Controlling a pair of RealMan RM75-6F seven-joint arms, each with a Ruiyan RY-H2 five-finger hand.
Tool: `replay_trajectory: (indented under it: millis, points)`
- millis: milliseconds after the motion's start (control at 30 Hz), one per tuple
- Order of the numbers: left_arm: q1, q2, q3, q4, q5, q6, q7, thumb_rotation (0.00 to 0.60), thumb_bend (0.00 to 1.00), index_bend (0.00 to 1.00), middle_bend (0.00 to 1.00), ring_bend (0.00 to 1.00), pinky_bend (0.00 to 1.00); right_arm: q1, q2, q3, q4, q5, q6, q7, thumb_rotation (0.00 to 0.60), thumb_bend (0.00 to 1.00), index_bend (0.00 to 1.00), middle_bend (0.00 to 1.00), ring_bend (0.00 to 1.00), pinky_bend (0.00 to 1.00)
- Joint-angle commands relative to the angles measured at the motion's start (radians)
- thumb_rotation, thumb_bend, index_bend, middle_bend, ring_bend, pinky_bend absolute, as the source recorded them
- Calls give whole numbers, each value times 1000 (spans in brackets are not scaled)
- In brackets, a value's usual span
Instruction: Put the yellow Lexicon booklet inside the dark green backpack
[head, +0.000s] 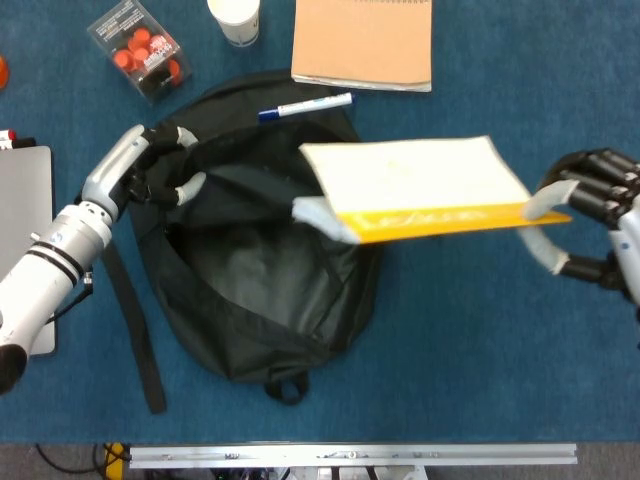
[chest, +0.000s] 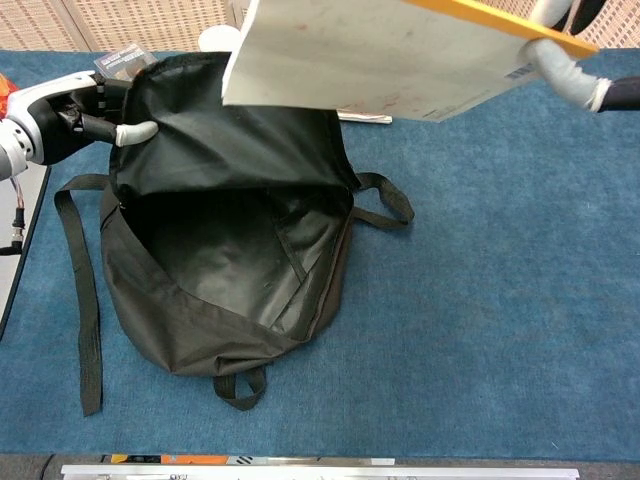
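The dark green backpack lies on the blue table with its mouth gaping. My left hand grips the upper flap's edge and holds it lifted up and back. The yellow Lexicon booklet hangs in the air, flat and slightly tilted, its left end over the backpack's open mouth. My right hand holds it by its right end, off to the right of the bag.
A blue-capped marker lies on the bag's far edge. Behind it sit a tan notepad, a white cup and a clear box of red balls. A silver laptop is at the left edge.
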Motion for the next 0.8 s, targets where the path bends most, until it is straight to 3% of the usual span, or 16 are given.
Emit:
replay_trajectory:
  millis: [33, 333, 800]
  points:
    - [-4, -3, -22, 6, -31, -23, 8, 600, 403, 569, 327, 218, 142, 17, -22, -12, -14, -17, -27, -5, 600, 397, 751, 680, 477, 551]
    - [3, 5, -63, -14, -80, -67, 24, 600, 403, 562, 325, 218, 142, 76, -126, -16, -18, -42, -112, -38, 600, 395, 755, 683, 479, 551]
    - [44, 88, -143, -61, -58, -181, -95, 600, 403, 559, 318, 218, 142, 181, -364, -23, 161, 0, -258, -51, 600, 394, 757, 684, 480, 551]
